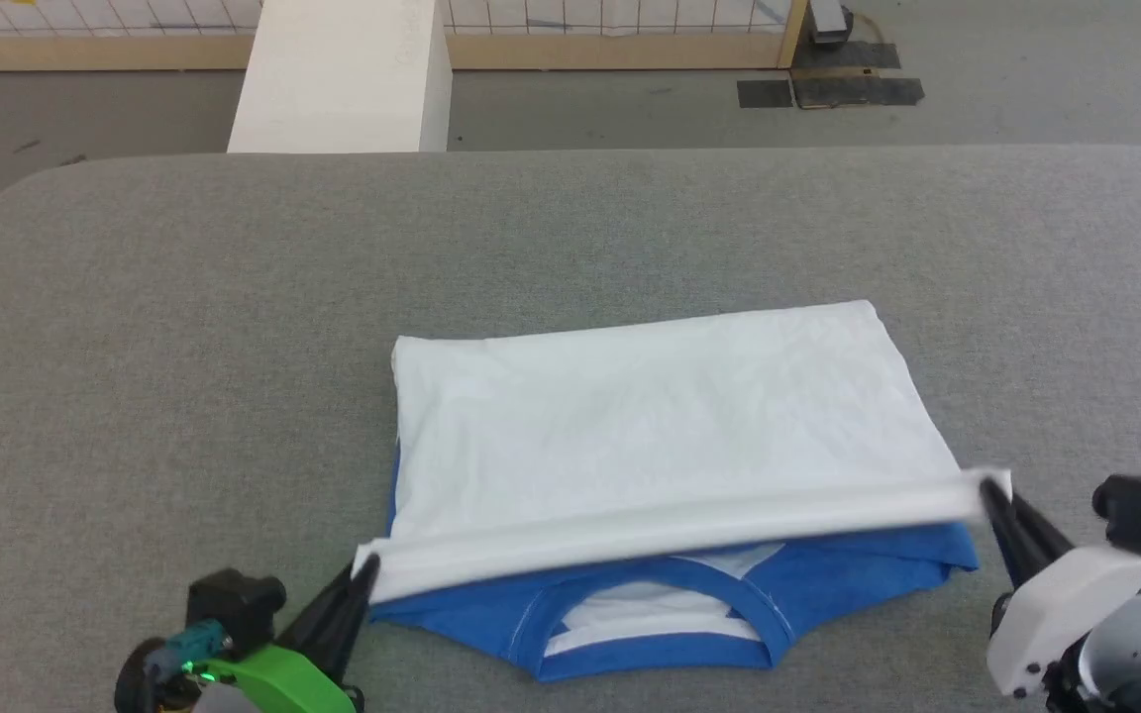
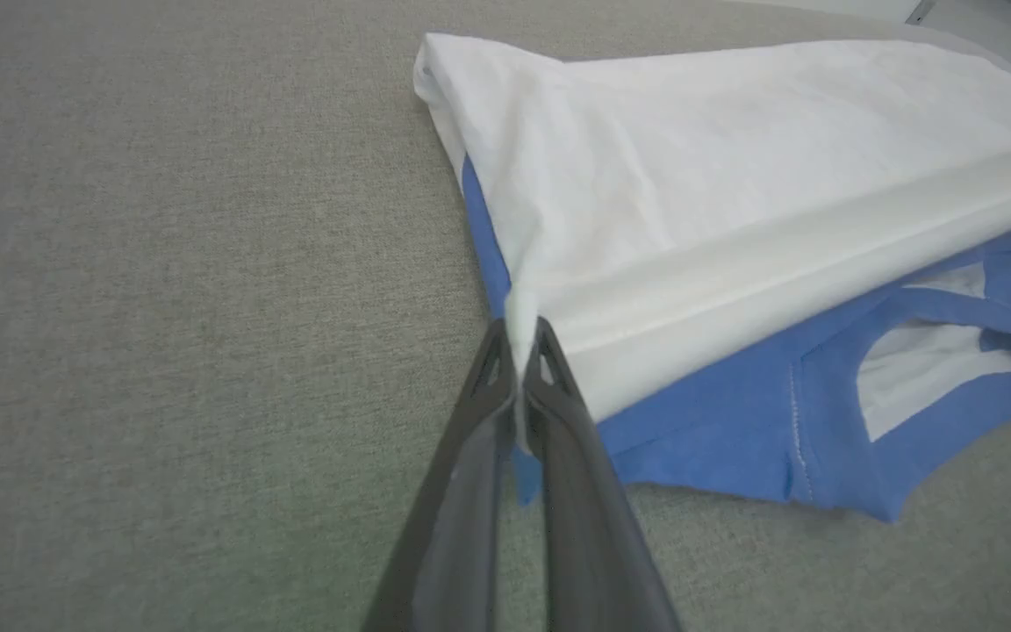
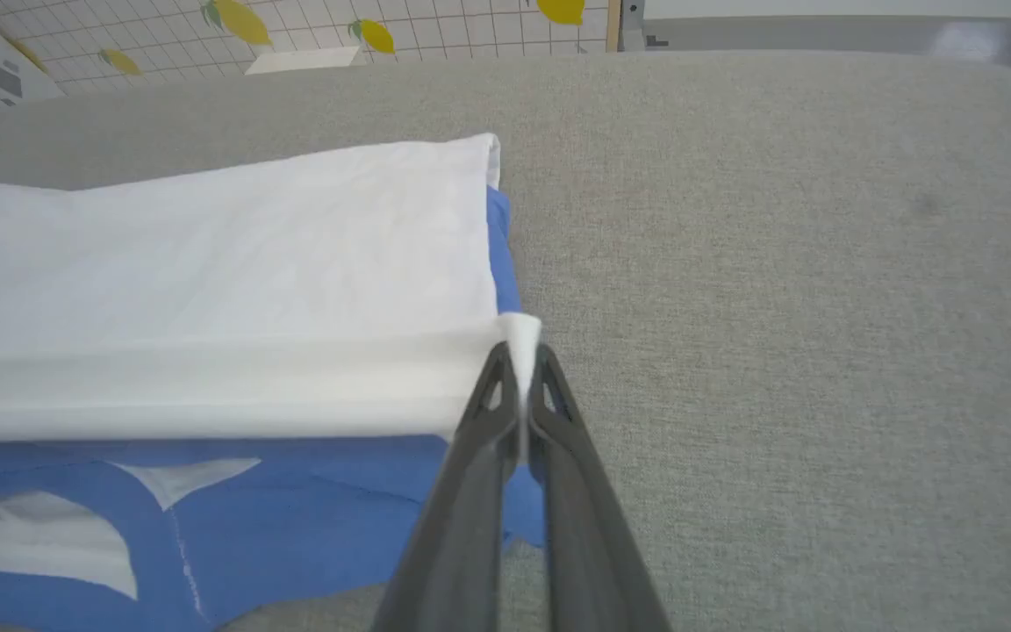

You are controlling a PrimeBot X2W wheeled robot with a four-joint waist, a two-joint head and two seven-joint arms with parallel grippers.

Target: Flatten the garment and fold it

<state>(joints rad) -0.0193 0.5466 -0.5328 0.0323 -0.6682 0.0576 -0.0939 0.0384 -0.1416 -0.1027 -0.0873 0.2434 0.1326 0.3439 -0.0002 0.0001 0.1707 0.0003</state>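
Grey fabric table (image 1: 135, 347) under everything. Behind it at 12 o'clock you've got bare floor (image 1: 1026, 79), a white block (image 1: 343, 74) toward 11 and dark mats (image 1: 848, 89) toward 1. On the table the garment (image 1: 650, 416) sits centre, leaning to 6 o'clock in your head view: white body doubled over on top, blue shoulders and neckband (image 1: 665, 619) poking out on the 6 o'clock side. Its near white edge is raised off the blue layer, stretched as 1 taut band from 8 o'clock to 3 o'clock. At 7 o'clock the left gripper (image 1: 364, 576) has its fingers pressed together, pinching the band's left corner. Left wrist view shows white cloth between the tips and a scrap of blue lower down. At 4 o'clock the right gripper (image 1: 994, 493) is likewise clamped on the right corner, white cloth nipped between the tips. Thin blue slivers show under the white along both side edges.
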